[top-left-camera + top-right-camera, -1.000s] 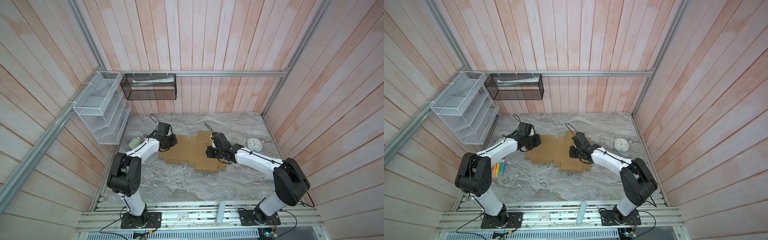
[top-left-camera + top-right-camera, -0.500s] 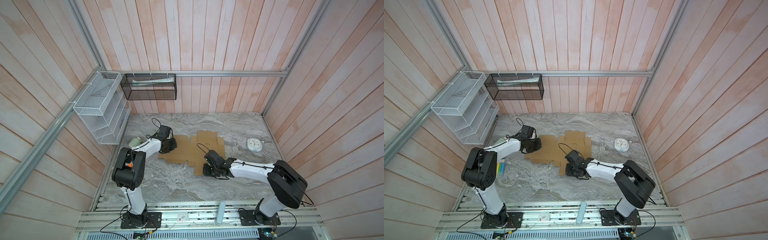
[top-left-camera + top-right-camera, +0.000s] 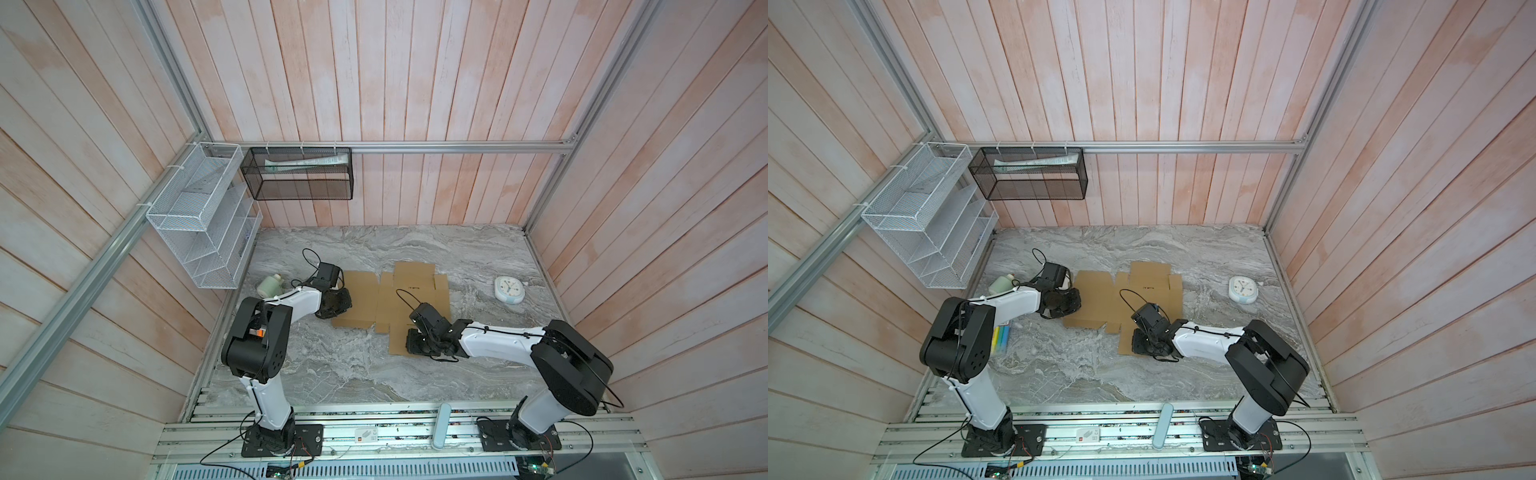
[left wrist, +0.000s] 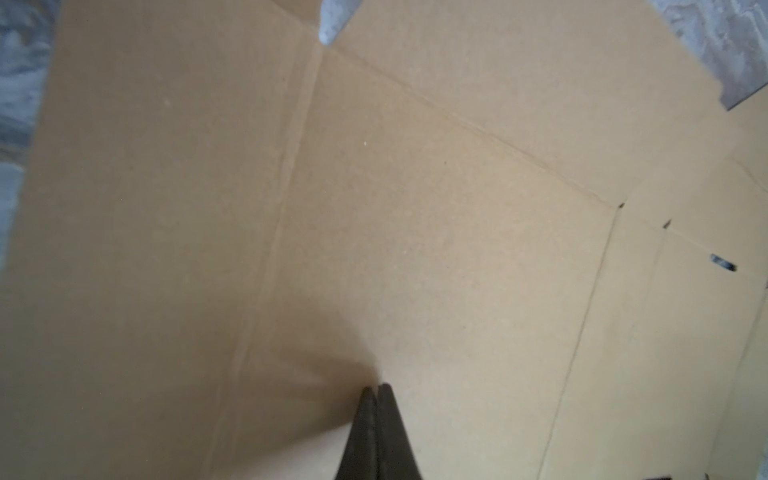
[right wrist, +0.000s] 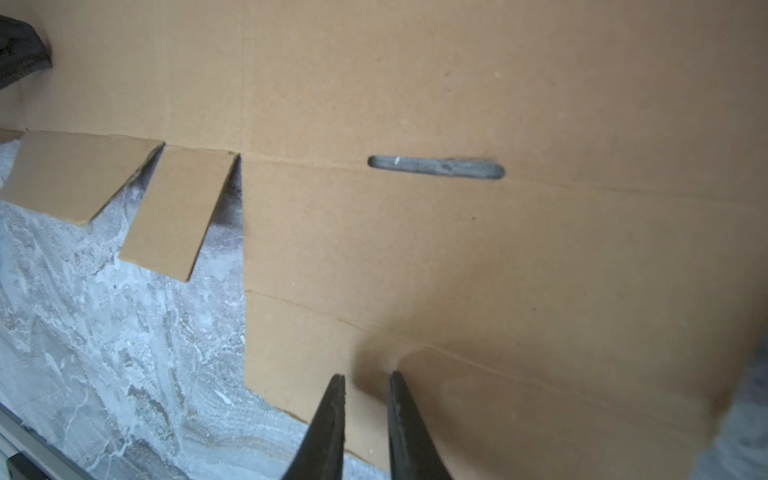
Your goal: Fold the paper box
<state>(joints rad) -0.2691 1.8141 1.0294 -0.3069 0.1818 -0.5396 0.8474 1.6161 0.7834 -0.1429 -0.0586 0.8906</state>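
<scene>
Paper box lies flat and unfolded on the grey marbled table. It is plain brown corrugated card with creases, small tabs and one long slot. At its nearest flap the right gripper has its tips at the card, jaws a narrow gap apart with nothing between them. Further back, at the card's left edge, the left gripper rests its closed tips on a panel. Beyond, a black mesh basket on the back wall holds a pale tube lying lengthwise. A white wire rack hangs on the left wall.
</scene>
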